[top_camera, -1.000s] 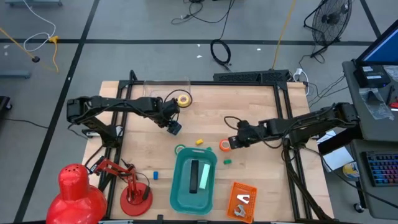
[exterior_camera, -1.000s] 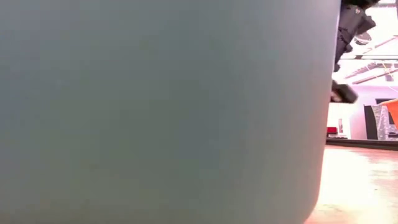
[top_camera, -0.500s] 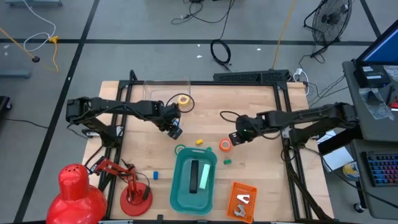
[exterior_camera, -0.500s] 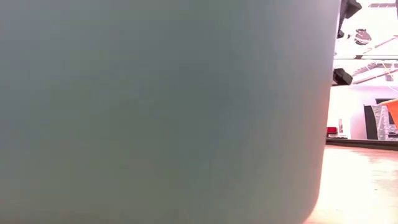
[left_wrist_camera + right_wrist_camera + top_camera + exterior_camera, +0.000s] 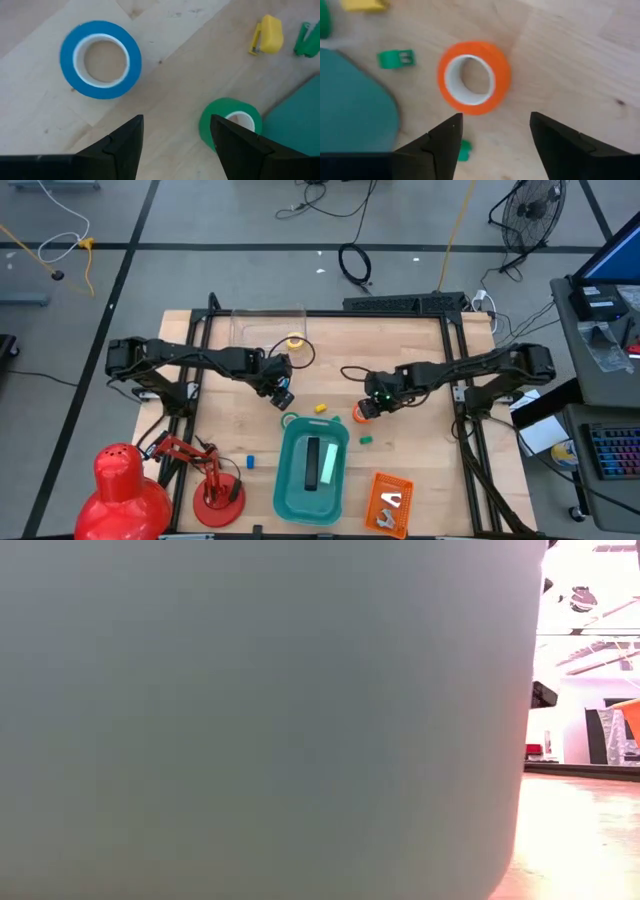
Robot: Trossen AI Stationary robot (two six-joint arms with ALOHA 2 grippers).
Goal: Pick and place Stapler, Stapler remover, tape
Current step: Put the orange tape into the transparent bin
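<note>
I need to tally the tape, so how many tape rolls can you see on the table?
4: the yellow roll near the table's far edge, the blue roll and green roll below the open left claw, the orange roll below the open right claw. None looks hidden.

Tape rolls (image 5: pixel 100 59) — four, seemingly — one stapler (image 5: pixel 313 463).

Surface: wooden table (image 5: pixel 420 450)
On it: teal bin (image 5: pixel 290 498); orange tray (image 5: pixel 377 482); orange tape (image 5: pixel 474 77); blue tape (image 5: pixel 101 59); green tape (image 5: pixel 230 121); yellow tape (image 5: pixel 294 339); red lamp (image 5: pixel 205 480)
</note>
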